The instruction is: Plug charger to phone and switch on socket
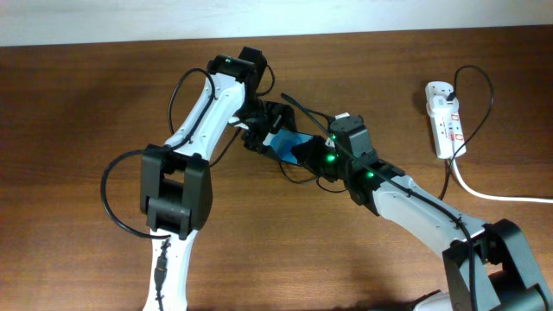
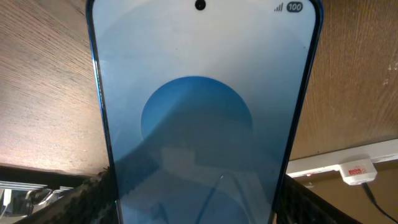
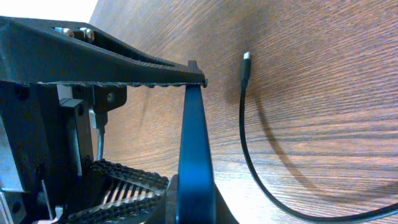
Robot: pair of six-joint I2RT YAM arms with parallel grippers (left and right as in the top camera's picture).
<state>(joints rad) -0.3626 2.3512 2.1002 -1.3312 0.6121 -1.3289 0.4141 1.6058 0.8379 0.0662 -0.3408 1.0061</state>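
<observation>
Phone [image 3: 194, 155] edge in jaws, charger [image 3: 241, 99] apart

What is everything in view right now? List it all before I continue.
phone: one, blue screen, mid-table, held between the fingers.
charger: one, black, tip loose on the table beside the phone.
socket: one, white with red marks, far right.
cord: one, white, from the socket off the right edge.
table: one, brown wood.
left arm: one, white and black, from the near left.
right arm: one, white and black, from the near right.
left fingers: two, black, clamping the phone's sides.
right fingers: two, black, clamping the phone.
</observation>
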